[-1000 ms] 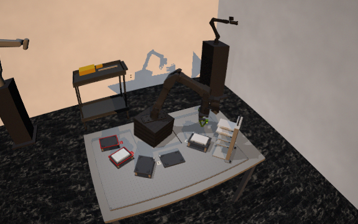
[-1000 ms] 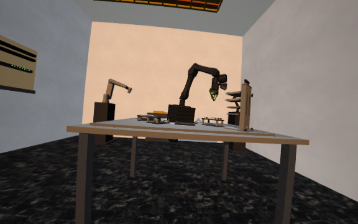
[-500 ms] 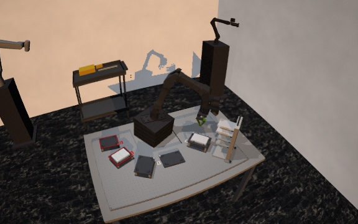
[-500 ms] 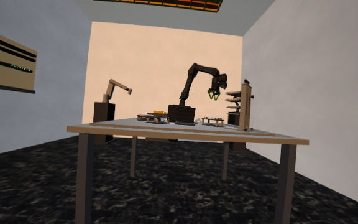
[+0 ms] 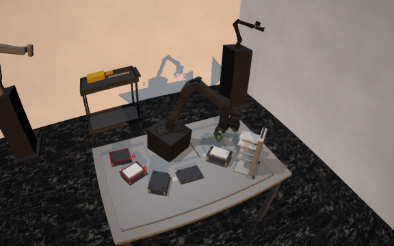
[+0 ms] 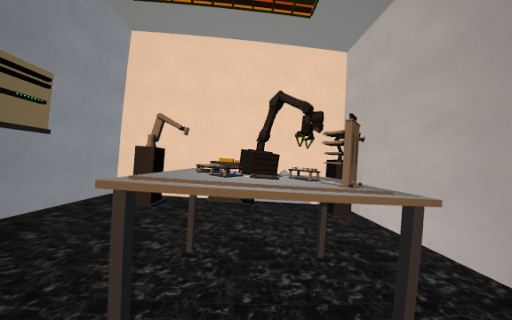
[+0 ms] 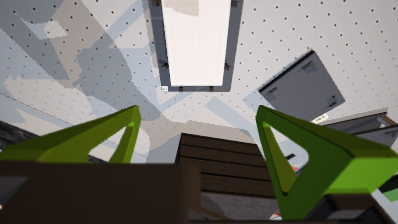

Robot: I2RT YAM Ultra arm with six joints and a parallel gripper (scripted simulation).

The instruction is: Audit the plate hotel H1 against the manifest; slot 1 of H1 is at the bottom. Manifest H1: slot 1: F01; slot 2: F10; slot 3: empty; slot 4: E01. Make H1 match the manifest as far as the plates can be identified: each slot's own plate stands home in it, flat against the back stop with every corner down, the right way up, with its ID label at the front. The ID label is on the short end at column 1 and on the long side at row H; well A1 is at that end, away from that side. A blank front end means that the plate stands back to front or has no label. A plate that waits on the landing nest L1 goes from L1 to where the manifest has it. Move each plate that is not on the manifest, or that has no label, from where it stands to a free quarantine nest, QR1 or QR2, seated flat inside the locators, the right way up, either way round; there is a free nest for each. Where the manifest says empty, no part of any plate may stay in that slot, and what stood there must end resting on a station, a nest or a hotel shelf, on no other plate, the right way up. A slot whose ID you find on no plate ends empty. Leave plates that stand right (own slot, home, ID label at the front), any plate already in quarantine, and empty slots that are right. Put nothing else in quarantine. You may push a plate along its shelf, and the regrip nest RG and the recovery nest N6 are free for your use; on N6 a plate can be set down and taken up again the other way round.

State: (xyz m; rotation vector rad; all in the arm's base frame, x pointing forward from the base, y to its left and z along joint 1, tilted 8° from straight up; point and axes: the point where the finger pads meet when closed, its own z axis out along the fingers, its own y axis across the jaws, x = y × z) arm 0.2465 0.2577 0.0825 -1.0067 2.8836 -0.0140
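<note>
Gripper (image 5: 219, 137) hangs empty with jaws spread wide, we judge to straddle the white plate (image 5: 220, 152) below on the landing nest (image 5: 209, 158), at 9 o'clock from the hotel (image 5: 255, 158). In our wrist view the plate (image 7: 198, 40) runs lengthwise toward 12 o'clock.

Dark brown arm (image 5: 197, 89), green fingers

Grey perforated table (image 5: 197, 205) carrying a dark stacked arm pedestal (image 5: 176, 145), a tan four-shelf plate hotel (image 5: 256, 152), two red-rimmed nests (image 5: 120, 156) at left, one bearing a white plate (image 5: 133, 171); green-fingered gripper (image 5: 219, 137) spread wide above another white plate (image 5: 219, 152)
</note>
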